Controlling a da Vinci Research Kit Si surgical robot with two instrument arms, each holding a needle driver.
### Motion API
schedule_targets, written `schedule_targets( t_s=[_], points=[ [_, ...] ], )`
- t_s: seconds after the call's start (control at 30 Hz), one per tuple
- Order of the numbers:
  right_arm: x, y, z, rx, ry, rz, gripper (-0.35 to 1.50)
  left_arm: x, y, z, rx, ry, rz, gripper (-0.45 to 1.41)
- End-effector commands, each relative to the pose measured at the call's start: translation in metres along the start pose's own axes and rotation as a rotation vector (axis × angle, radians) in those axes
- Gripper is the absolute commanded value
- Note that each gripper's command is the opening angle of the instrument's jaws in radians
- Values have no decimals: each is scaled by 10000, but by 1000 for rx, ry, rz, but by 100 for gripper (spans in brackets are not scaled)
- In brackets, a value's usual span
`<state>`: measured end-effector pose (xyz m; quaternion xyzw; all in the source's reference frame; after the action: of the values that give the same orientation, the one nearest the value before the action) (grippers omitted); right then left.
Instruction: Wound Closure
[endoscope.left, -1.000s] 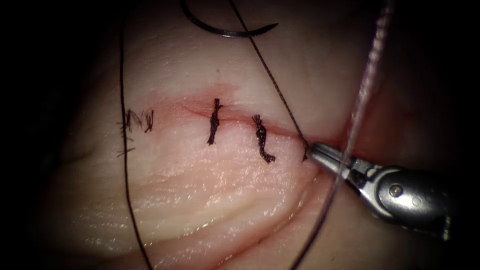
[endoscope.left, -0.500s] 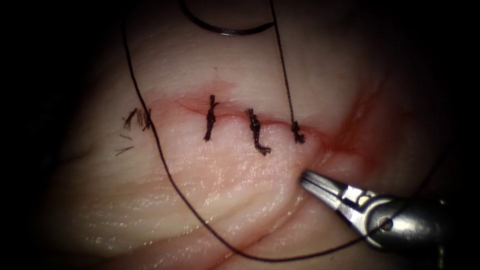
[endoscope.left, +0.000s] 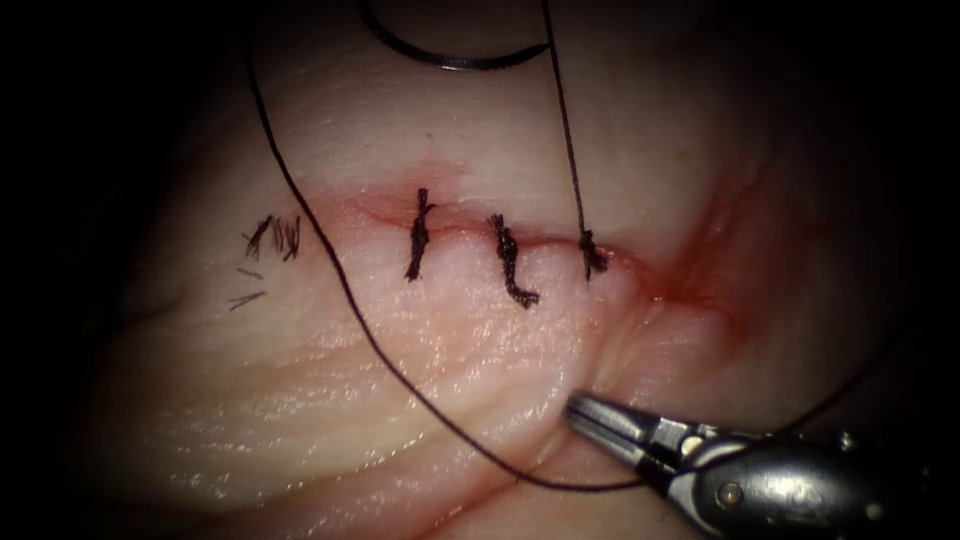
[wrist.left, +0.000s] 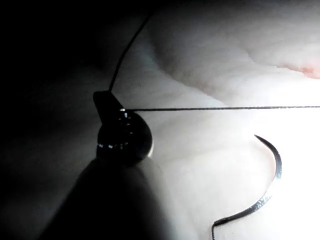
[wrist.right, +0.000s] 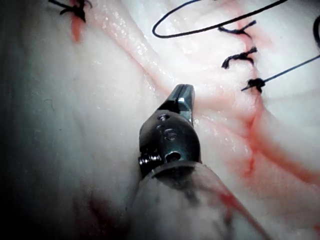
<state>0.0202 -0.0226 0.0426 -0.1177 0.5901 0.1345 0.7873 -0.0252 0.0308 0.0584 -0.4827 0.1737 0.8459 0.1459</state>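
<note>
Endoscope view: right hand (endoscope.left: 585, 412) together, empty | left hand (wrist.left: 107, 102) clamped on thread (endoscope.left: 566, 120) | needle (endoscope.left: 450, 58) lying on tissue (endoscope.left: 300, 380)

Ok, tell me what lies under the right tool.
The thread runs over the tissue and passes over the right tool, which has tissue under it. Its pincer is shut, empty; left tool holds thread; needle lies free on tissue.

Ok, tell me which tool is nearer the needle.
Left. The left tool holds thread beside the needle, lying free on tissue; the right tool sits empty across the cut.
</note>
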Motion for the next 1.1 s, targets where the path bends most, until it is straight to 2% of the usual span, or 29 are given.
schedule_targets(
  t_s=[0.03, 0.07, 0.1, 0.2, 0.33, 0.37, 0.4, 0.43, 0.47, 0.5, 0.73, 0.77, 0.87, 0.97, 1.1],
  points=[
    [-1, 9, 10, -25, 3, 66, -21, 3, 0, 7, -5, 10, 1, -45],
    [0, 14, 11, -33, 5, 89, 9, 3, 2, 6, -5, 11, 1, -45],
    [1, 18, 12, -36, 5, 99, 22, 4, 4, 5, -7, 14, 1, -45],
    [5, 29, 15, -37, 2, 111, 32, 6, 11, 2, -13, 22, 2, -45],
    [9, 36, 19, -45, 2, 120, 24, 8, 18, -1, -16, 29, 3, -45],
    [8, 38, 22, -51, 3, 81, 22, 8, 19, -1, -15, 28, 3, -45],
    [7, 39, 25, -55, 2, 64, 27, 8, 19, -2, -17, 31, 4, -45],
    [5, 42, 31, -61, 1, 28, 66, 7, 20, -1, -16, 31, 5, -45],
    [3, 43, 35, -68, 2, 4, 88, 7, 20, -1, -16, 31, 6, -45],
    [1, 43, 37, -70, 2, -8, 93, 7, 20, -2, -15, 31, 6, -45],
    [-13, 46, 39, -52, 39, -95, 103, 5, 21, -1, -17, 35, 9, -45],
    [-15, 44, 38, -50, 41, -121, 94, 5, 21, -1, -16, 35, 9, -45],
    [-18, 43, 38, -47, 40, -166, 86, 5, 22, -1, -17, 37, 10, -45],
    [-21, 44, 32, -43, 44, -179, 84, 4, 25, -2, -15, 42, 13, -45],
    [-23, 46, 28, -40, 46, -191, 54, 3, 27, -2, -14, 44, 15, -45]
  ],
)
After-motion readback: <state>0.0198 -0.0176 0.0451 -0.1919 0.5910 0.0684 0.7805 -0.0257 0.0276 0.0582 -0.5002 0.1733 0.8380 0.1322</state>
